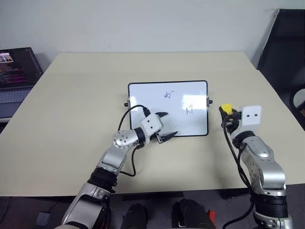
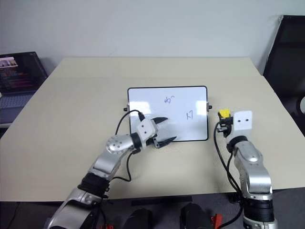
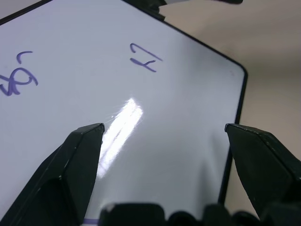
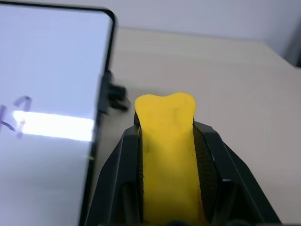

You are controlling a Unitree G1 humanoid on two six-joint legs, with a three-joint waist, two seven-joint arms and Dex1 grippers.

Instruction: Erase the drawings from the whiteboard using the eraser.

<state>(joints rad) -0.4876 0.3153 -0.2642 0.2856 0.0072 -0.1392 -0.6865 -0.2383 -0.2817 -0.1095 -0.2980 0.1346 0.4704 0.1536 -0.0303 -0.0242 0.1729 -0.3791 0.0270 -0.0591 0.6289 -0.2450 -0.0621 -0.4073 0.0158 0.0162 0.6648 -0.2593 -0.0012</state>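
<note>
Left gripper (image 1: 167, 125): jaws apart, low over the near edge of the whiteboard (image 1: 143, 98), pointing rightward across it. Right gripper (image 4: 169, 141): jaws clamped on the yellow eraser (image 1: 226, 109), raised just beside the whiteboard's right edge. Drawings (image 1: 169, 95): on the board's centre and right. Beige counter (image 1: 71, 100); laptop (image 1: 16, 71) at far left; pale wall (image 1: 143, 24) behind.

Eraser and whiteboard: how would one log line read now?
right gripper: shut on eraser | left gripper: open over whiteboard | drawings: unerased
</note>
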